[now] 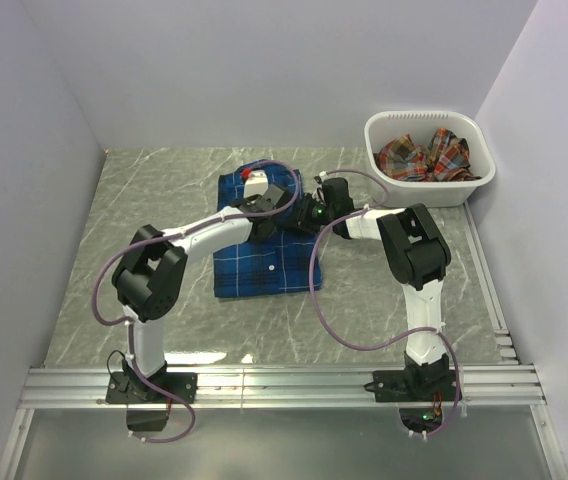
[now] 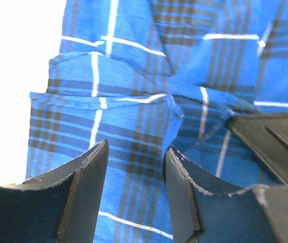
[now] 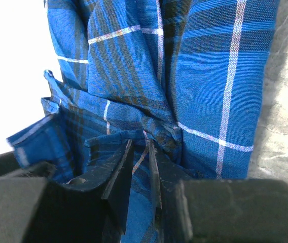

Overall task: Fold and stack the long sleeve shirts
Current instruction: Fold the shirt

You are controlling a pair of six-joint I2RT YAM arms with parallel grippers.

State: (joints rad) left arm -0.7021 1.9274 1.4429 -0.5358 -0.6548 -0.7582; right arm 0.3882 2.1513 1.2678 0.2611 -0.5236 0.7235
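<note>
Grey, stone-patterned worktop [image 1: 144,200] is enclosed by pale walls [image 1: 264,70] at the left, far and right sides. Ribbed metal rails [image 1: 284,385] run along the near edge, where both arms are bolted.

The blue shirt [image 1: 259,250] lies mid-worktop as a roughly rectangular folded bundle. Its near edge is straight and flat; its far half is rumpled under the two wrists. Bare surface lies open to the left of it and between it and the rails. To the right, the gap to the right arm is narrower.

The white plastic basket [image 1: 479,180] sits in the far right corner, close to the right wall. The red-orange shirt [image 1: 424,158] is crumpled loosely inside it, well apart from the blue one.

Left tool [image 2: 134,187]: the dark, flat-faced fingers [image 2: 85,197] stand apart above the cloth. Plaid shows through the gap and nothing is held between them. A hemmed edge and several overlapping folds lie just ahead of it.

Right tool [image 3: 139,167]: the jaws are nearly together, pinching a thin gathered fold of the blue shirt, which bunches into creases at the grip. One of its fingers shows at the right of the left wrist view, so the two tools are close together.

The cloth is a woven plaid: royal blue with darker bands and thin white lines.
</note>
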